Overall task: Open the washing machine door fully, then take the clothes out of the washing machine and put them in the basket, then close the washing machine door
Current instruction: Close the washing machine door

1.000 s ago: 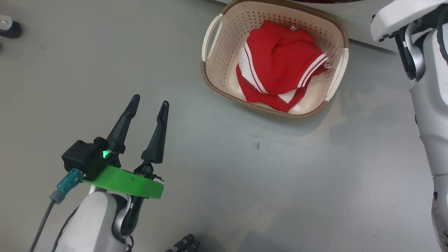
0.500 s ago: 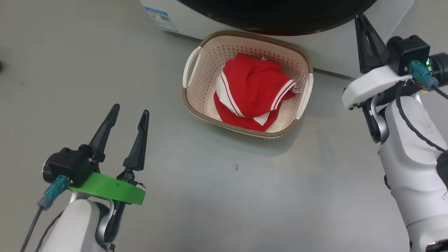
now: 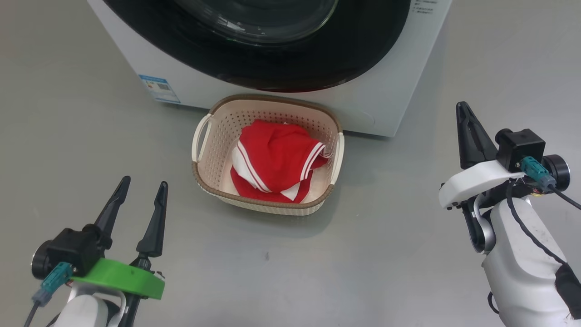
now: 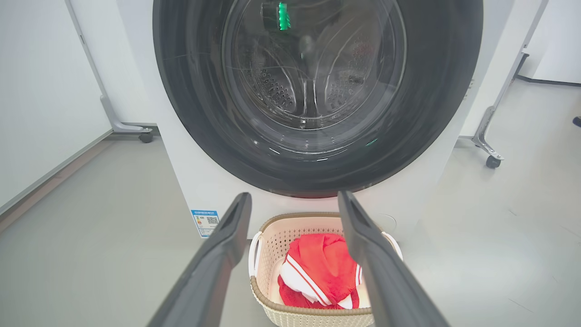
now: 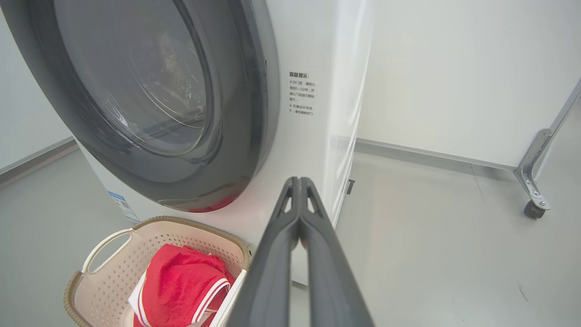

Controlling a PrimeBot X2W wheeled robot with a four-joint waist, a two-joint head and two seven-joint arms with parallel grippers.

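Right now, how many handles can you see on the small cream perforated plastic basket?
2 on the cream perforated basket: the left handle at its left end in the head view, the right handle at its right end. None seems hidden.

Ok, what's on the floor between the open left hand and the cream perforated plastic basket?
Nothing: the head view shows bare grey floor from the left hand to the cream perforated plastic basket.

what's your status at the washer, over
left claw open, empty; right claw shut, empty. clothes in basket, door looks closed. nothing in the way.
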